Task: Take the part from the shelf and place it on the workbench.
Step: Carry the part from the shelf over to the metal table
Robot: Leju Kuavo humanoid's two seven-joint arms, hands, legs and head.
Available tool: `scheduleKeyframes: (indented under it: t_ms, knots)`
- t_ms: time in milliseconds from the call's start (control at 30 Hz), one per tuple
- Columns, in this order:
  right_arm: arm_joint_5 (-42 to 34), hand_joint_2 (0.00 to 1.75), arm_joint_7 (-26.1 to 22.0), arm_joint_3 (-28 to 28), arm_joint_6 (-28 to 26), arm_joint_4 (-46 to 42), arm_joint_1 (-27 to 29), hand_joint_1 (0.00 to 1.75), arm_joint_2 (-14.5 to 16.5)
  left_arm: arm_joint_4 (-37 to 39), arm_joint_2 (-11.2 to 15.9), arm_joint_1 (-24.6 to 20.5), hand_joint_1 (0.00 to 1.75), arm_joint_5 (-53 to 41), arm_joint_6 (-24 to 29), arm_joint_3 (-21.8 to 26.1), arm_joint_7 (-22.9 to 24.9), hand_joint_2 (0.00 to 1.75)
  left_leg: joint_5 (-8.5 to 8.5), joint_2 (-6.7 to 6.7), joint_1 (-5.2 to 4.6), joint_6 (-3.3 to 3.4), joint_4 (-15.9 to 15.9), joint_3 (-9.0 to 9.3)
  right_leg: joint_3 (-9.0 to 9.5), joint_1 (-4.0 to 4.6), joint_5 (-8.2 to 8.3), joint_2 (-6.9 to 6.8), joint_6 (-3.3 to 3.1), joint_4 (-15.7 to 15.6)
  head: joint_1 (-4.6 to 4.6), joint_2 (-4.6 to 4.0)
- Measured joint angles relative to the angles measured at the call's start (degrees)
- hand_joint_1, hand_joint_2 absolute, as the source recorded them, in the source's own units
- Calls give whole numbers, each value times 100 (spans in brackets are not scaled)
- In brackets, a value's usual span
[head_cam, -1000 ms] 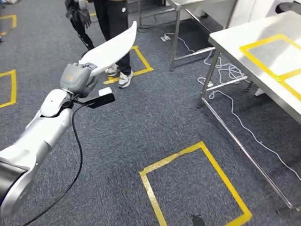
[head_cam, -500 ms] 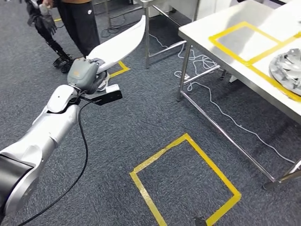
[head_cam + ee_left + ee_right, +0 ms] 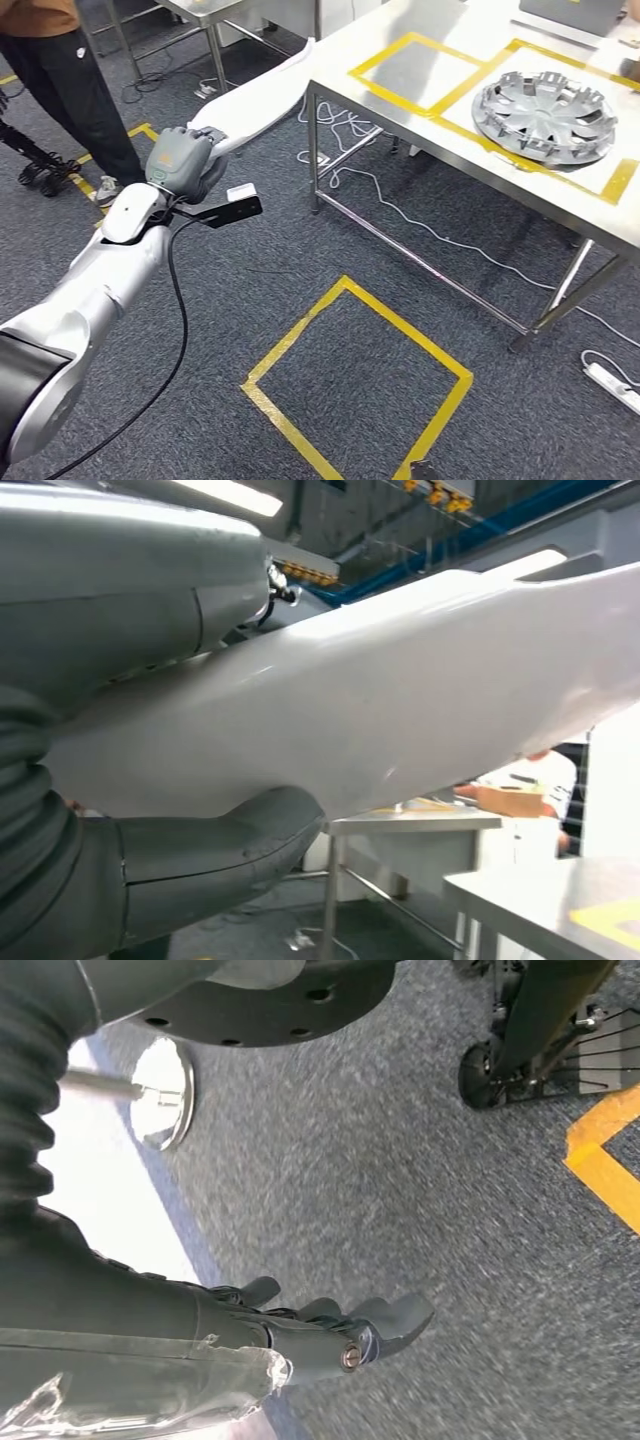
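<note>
1. Head view: the left robot hand (image 3: 183, 163) grips one end of the long white part (image 3: 260, 98), held out level above the carpet floor (image 3: 302, 240), its far tip reaching just to the near corner of the counter (image 3: 468, 170). The step in hand looks to be the carry to the counter; to do it well, the part should stay level and go over the counter's edge, not into it, then come down on bare steel in the taped yellow outline (image 3: 411, 65). A silver wheel cover (image 3: 545, 113) already lies in the neighbouring outline and is best given room. A person in dark trousers (image 3: 75, 90) stands near on the left, cables (image 3: 400, 215) trail under the counter, a white power strip (image 3: 615, 385) lies by its leg, and a yellow taped square (image 3: 358, 385) marks the floor ahead.

2. Left wrist view: the part (image 3: 392, 695) crosses the picture, clamped between the thick grey thumb and the fingers of the left robot hand (image 3: 151, 780). The hold looks firm, but it sits at one end, so the free end may sag or swing. A second steel table (image 3: 423, 825) and a person in a light top (image 3: 536, 780) are beyond.

3. Right wrist view: the right robot hand (image 3: 340, 1330) hangs over the carpet (image 3: 423, 1160), fingers loosely extended and holding nothing. A wheeled stand (image 3: 528, 1050) and a strip of yellow tape (image 3: 604, 1160) are nearby.
</note>
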Motion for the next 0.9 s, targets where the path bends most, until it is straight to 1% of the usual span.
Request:
scheduleKeyframes:
  t_ms: [33, 67, 100, 133, 167, 200, 233, 267, 300, 333, 367, 400, 433, 467, 500, 533, 567, 600, 633, 667, 700, 733, 767, 800, 833, 867, 900]
  knots:
    - [-1, 175, 0, 0, -1, 0, 7, 0, 0, 0, -12, -3, 175, 0, 0, -3, 0, 175, -19, 19, -8, 33, -59, 27, -26, -8, 13, 75, 38, -6, -3, 0]
    - [-2, 175, 0, 0, -3, 0, 24, 0, -1, 0, -26, -4, 175, 0, 0, -5, 0, 175, -12, 93, -12, 76, -50, 26, -51, -24, 31, 133, 70, -31, -10, 0]
    - [-3, 175, 0, 0, -4, 0, 44, 0, -2, 0, -42, -10, 175, 1, 0, -7, 0, 175, -4, 165, -14, 118, -55, 31, -75, -18, 26, 87, 96, -22, -11, 0]
    - [-4, 175, 1, -1, -5, 0, 57, 0, -2, 0, -58, -17, 175, 3, 1, -8, 0, 175, 5, 233, -12, 160, -61, 37, -129, -4, -30, -60, 120, 69, 18, 0]
    - [-5, 175, 1, -1, -9, -1, 56, 0, -4, 0, -62, -22, 175, 5, 1, -7, 0, 175, 10, 302, -13, 197, -67, 43, -232, 12, -148, -265, 138, 281, 41, 0]
    - [-5, 175, 2, -1, -14, -1, 44, 0, -5, 0, -61, -24, 175, 8, 1, -7, 0, 175, 6, 367, -30, 222, -67, 48, -378, 27, -321, -495, 153, 614, 69, 0]
    - [-6, 175, 2, 0, -18, -2, 26, 0, -8, 1, -56, -22, 175, 10, 1, -7, 0, 175, -1, 442, -47, 242, -67, 51, -565, 28, -509, -641, 165, 1015, 89, 0]
    - [-7, 175, 1, -1, -22, -3, 7, 0, -10, 1, -49, -18, 175, 12, 1, -7, 0, 175, -7, 521, -62, 253, -67, 55, -731, 25, -648, -705, 171, 1368, 86, 0]
    - [-7, 175, 1, -1, -22, -3, -3, 0, -13, 2, -44, -14, 175, 13, 0, -8, 0, 175, -16, 601, -73, 258, -66, 60, -818, 24, -698, -728, 170, 1567, 88, 0]
    - [-7, 175, 0, -1, -22, -4, -6, 0, -15, 2, -43, -11, 175, 15, 0, -8, 0, 175, -28, 679, -81, 257, -66, 70, -792, 25, -645, -743, 165, 1544, 88, 0]
    - [-7, 175, 2, -1, -22, -4, -4, 0, -16, 2, -44, -10, 175, 15, 0, -9, 0, 175, -45, 753, -87, 251, -66, 87, -647, 29, -503, -779, 155, 1296, 87, 0]
    - [-7, 175, 4, -2, -22, -4, 0, 0, -17, 2, -44, -11, 175, 16, 0, -9, 0, 175, -66, 821, -92, 237, -65, 112, -428, 37, -328, -871, 140, 920, 88, 0]
    - [-5, 175, 5, -2, -20, -3, 0, 0, -16, 2, -41, -15, 175, 16, 1, -8, 0, 175, -92, 885, -111, 213, -61, 135, -208, 72, -207, -1015, 124, 542, 90, 0]
    - [3, 175, 8, -3, -13, -3, -2, 0, -14, 3, -34, -19, 175, 16, 1, -6, 4, 175, -115, 943, -130, 189, -58, 155, -48, 97, -130, -1122, 92, 260, 86, 0]
    - [17, 175, 13, -2, -3, -2, -4, 0, -10, 3, -24, -21, 175, 16, 4, -4, 14, 175, -134, 998, -150, 165, -60, 172, 35, 119, -110, -1189, 59, 110, 84, 0]
    - [39, 175, 22, -2, 7, -1, -7, 0, -5, 3, -11, -20, 175, 17, 9, -3, 26, 175, -149, 1060, -167, 144, -67, 188, 53, 140, -128, -1178, 26, 64, 81, 0]
    - [64, 175, 38, -1, 15, -1, -13, 0, -1, 3, 2, -17, 175, 22, 16, -3, 38, 175, -165, 1128, -169, 121, -78, 210, 50, 130, -121, -1090, -15, 55, 78, 0]
    - [85, 175, 57, -1, 20, 0, -18, 0, 5, 1, 19, -11, 175, 28, 25, -2, 46, 175, -193, 1128, -158, 90, -72, 230, 57, 120, -118, -1011, -46, 44, 79, 0]
    - [100, 175, 72, 0, 22, 0, -29, 0, 9, 0, 39, -6, 175, 38, 34, -1, 45, 175, -252, 1049, -146, 60, -7, 219, 68, 104, -115, -933, -79, 35, 70, 0]
    - [107, 175, 86, -1, 23, 0, -44, 0, 13, -1, 66, -2, 175, 47, 40, 1, 42, 175, -357, 912, -134, 33, 160, 152, 82, 82, -110, -861, -114, 25, 57, 0]
    - [109, 175, 95, 0, 23, 0, -54, 0, 17, -2, 101, 8, 175, 53, 44, 2, 37, 175, -504, 736, -123, 16, 447, 11, 91, 62, -110, -793, -140, 19, 39, 0]
    - [109, 175, 98, 0, 26, 0, -61, 0, 20, -2, 137, 25, 175, 57, 44, 2, 33, 175, -666, 604, -122, 8, 818, -190, 93, 52, -112, -717, -159, 19, 22, 0]
    - [109, 175, 99, 1, 29, 0, -66, 0, 25, -2, 172, 51, 175, 60, 42, 3, 29, 175, -789, 536, -122, 3, 1175, -400, 95, 44, -113, -633, -170, 19, 12, 0]
    - [108, 175, 98, 1, 34, 1, -67, 0, 32, -2, 199, 83, 175, 62, 39, 3, 28, 175, -824, 505, -121, 0, 1413, -562, 98, 37, -113, -538, -173, 19, 7, 0]
    - [108, 175, 96, 1, 38, 1, -68, 0, 37, -2, 216, 108, 175, 64, 38, 4, 27, 175, -749, 491, -119, -1, 1461, -634, 102, 30, -113, -443, -170, 20, 4, 0]
    - [109, 175, 94, 2, 38, 1, -70, 0, 42, -2, 225, 122, 175, 66, 37, 4, 26, 175, -575, 470, -112, -2, 1304, -600, 109, 19, -112, -354, -160, 22, -1, 0]
    - [109, 175, 96, 1, 39, 1, -69, 0, 44, -3, 231, 124, 175, 67, 37, 4, 25, 175, -346, 403, -93, -11, 990, -477, 117, 4, -113, -270, -140, 25, -2, 0]
